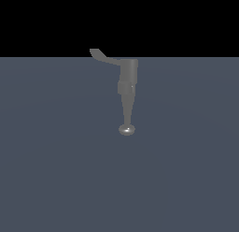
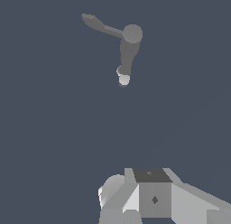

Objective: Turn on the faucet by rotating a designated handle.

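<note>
Gripper [image 2: 149,196] seen only in wrist view, partly cut off by frame edge; jaw state unclear; touching nothing.

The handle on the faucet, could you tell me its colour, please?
Plain grey, like the faucet body; the handle shows best in the wrist view.

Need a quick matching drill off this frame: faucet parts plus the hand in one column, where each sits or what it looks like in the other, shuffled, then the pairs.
Column 1:
1. handle
2. spout knob
3. faucet body
4. hand

Column 2:
A. rounded and shiny, at the end of the tapering spout
B. seen only in the wrist view, apart from the faucet, touching nothing
C. thin lever pointing toward the exterior view's left, tip upturned
D. grey cylinder that the lever and the spout both join

Pairs: 1-C, 2-A, 3-D, 4-B
</note>
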### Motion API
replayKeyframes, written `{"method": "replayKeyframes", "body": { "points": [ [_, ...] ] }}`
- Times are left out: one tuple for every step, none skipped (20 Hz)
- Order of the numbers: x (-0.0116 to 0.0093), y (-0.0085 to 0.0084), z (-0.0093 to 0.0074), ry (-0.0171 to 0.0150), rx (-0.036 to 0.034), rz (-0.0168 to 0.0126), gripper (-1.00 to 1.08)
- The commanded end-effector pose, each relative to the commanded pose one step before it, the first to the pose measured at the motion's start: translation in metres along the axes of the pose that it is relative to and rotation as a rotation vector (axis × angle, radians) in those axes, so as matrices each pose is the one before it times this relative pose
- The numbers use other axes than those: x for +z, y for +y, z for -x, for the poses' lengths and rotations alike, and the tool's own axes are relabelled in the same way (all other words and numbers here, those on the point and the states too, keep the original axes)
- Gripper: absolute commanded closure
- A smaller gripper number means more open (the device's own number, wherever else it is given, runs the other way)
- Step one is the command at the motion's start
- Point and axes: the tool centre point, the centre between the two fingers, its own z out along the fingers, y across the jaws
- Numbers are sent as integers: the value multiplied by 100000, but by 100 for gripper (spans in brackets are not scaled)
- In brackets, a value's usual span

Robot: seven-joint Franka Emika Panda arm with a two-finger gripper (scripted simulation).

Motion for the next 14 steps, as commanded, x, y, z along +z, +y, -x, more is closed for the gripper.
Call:
{"method": "replayKeyframes", "body": {
  "points": [
    [0,1,0,0,0,0,108],
    [-14,-16,-8,0,0,0,108],
    [-29,-100,-40,-32,-62,68,108],
    [-48,-153,-63,-47,-88,95,108],
    [-68,-203,-85,-60,-107,116,108],
    [-83,-258,-108,-78,-129,142,108],
    [-80,-242,-104,-71,-99,117,108],
    [-55,-199,-88,-67,-71,98,108],
    [-52,-98,-41,0,0,0,108],
    [-1,-93,-60,-71,7,67,108],
    [0,-17,-6,0,0,0,108],
    [16,40,16,0,0,0,108],
    [-3,60,52,42,-88,-5,108],
    [-4,-2,25,12,-114,35,108]
  ]
}}
